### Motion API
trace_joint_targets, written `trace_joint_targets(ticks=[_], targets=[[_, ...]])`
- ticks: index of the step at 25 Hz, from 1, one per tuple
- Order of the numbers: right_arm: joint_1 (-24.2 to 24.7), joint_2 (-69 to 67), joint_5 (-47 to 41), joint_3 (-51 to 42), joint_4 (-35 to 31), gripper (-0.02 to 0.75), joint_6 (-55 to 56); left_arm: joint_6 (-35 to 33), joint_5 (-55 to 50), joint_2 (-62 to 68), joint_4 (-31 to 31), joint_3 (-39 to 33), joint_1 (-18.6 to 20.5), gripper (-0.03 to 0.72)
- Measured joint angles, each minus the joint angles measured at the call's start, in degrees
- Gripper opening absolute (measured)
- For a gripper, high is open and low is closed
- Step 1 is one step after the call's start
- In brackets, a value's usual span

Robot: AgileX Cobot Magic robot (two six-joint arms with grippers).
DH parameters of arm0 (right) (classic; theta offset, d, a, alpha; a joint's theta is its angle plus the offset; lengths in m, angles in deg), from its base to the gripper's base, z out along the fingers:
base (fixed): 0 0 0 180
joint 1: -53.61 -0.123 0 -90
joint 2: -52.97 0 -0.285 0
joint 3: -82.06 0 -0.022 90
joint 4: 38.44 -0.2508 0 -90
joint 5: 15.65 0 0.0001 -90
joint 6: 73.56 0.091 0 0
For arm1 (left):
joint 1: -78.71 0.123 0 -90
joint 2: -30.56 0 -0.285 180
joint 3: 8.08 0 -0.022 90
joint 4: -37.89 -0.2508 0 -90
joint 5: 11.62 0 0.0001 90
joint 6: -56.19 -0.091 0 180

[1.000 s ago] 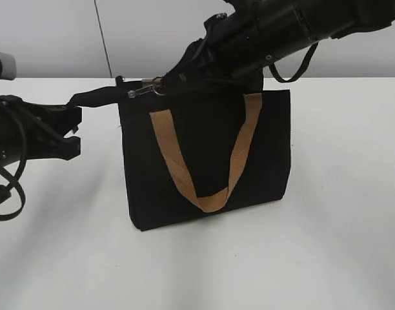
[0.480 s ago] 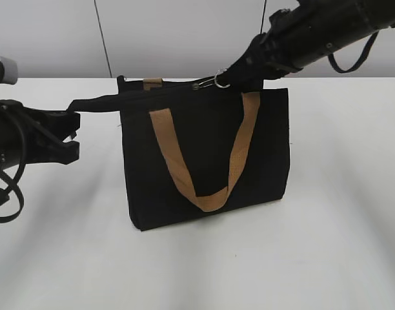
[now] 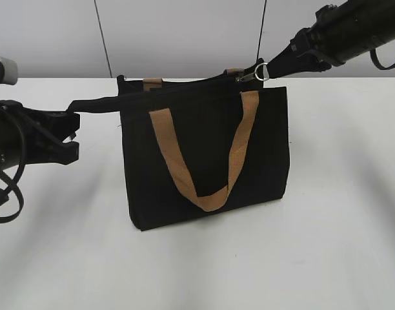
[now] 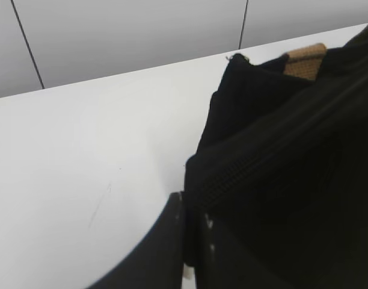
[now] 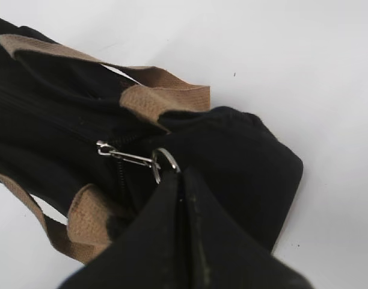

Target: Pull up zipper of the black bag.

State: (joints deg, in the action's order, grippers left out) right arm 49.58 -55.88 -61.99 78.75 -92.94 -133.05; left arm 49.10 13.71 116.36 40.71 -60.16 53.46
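The black bag (image 3: 204, 155) stands upright mid-table, with a tan handle (image 3: 204, 194) hanging down its front. The zipper (image 3: 184, 86) runs along its top edge. Its silver pull tab (image 3: 249, 76) and ring are at the bag's right end. My right gripper (image 3: 273, 67) is shut on the ring; the right wrist view shows the jaws (image 5: 183, 178) pinching it, with the pull tab (image 5: 127, 156) stretched out. My left gripper (image 3: 73, 116) is shut on a black fabric tail (image 3: 97, 101) at the bag's left end. The left wrist view shows the gripper (image 4: 187, 241) and the zip line (image 4: 262, 155).
The white table (image 3: 339, 194) lies all round the bag. A grey wall with vertical seams (image 3: 104, 39) stands behind it. My left arm's cable (image 3: 7, 194) loops at the left edge.
My right gripper has drawn the pull tab from near the bag's left end to its right end. The left gripper has kept hold of the tail, almost still.
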Motion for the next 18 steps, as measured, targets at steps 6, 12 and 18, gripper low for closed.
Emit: trace_joint_targets(ticks=[6,12,18], targets=[[0.08,0.02,-1.62,0.0,-3.32,0.111,0.15,0.16,-7.33,0.0,1.66,1.16,0.0,0.067],[-0.49,1.97,-3.55,0.0,-1.01,0.389,0.2,1.47,-24.33,-0.17,8.04,8.71,0.4,0.375],[-4.96,6.7,-1.48,-1.49,8.09,0.414,4.06,1.53,-38.52,-2.3,11.42,13.6,0.4,0.408]])
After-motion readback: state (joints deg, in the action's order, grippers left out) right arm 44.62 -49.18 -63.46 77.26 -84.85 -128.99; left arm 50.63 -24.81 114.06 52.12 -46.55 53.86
